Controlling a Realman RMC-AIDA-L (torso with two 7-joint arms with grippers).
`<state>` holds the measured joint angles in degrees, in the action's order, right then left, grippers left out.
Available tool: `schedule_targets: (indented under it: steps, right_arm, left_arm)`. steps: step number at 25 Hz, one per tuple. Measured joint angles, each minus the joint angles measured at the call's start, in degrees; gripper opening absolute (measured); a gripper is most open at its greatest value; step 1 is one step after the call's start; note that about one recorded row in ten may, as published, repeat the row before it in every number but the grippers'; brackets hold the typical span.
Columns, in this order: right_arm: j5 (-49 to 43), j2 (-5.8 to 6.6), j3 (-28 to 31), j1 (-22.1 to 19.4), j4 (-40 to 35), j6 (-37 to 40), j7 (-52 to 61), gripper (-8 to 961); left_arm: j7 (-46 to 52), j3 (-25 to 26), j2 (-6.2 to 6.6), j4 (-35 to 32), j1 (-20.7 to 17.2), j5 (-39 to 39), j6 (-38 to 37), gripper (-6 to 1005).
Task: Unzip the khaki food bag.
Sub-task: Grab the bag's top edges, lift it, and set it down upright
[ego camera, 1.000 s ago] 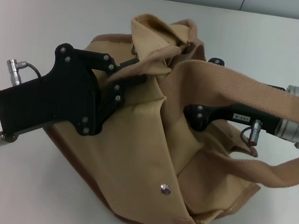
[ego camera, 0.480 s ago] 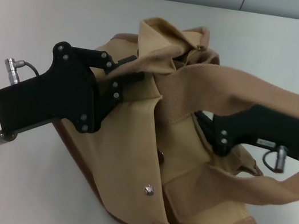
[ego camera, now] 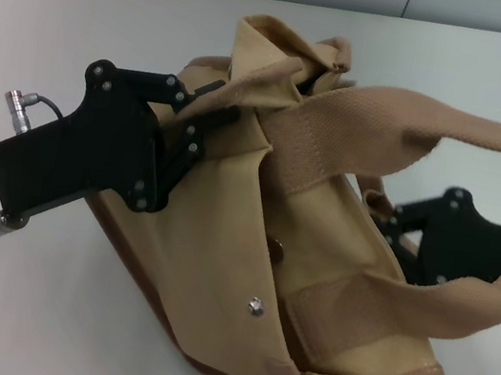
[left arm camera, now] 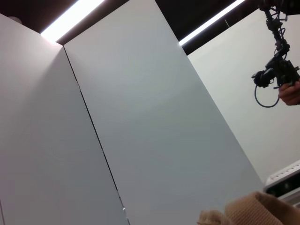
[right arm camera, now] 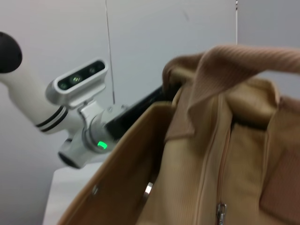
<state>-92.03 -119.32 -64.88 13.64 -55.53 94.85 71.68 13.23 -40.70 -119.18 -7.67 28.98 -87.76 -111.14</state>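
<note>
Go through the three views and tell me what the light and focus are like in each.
Head view: even light, the khaki food bag sharp, a soft shadow on the table beneath it, the left pincer crisp. Left wrist view: bright ceiling strips glare; only a blurred scrap of bag at the edge. Right wrist view: close fabric soft, the zipper pull slightly blurred.

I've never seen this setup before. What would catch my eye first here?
The khaki food bag, tipped and bunched at the middle of the white table. The left gripper pinches its upper canvas edge from the left, while the right gripper reaches in from the right beneath a wide webbing handle.
</note>
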Motion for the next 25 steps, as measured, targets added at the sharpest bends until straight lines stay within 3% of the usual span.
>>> schedule_targets:
  steps: [9, 25]
  right_arm:
    - [-7.05, -0.03, 5.88, -2.96, 0.57, 3.35, 1.12, -3]
    - [-16.68, 0.24, 12.71, -2.33, 4.95, 3.87, 1.68, -3]
  left_arm:
    - [0.04, 0.14, 0.00, 0.10, 0.15, 0.02, 0.12, 156]
    - [0.04, 0.30, 0.00, 0.11, -0.01, 0.76, 0.72, 163]
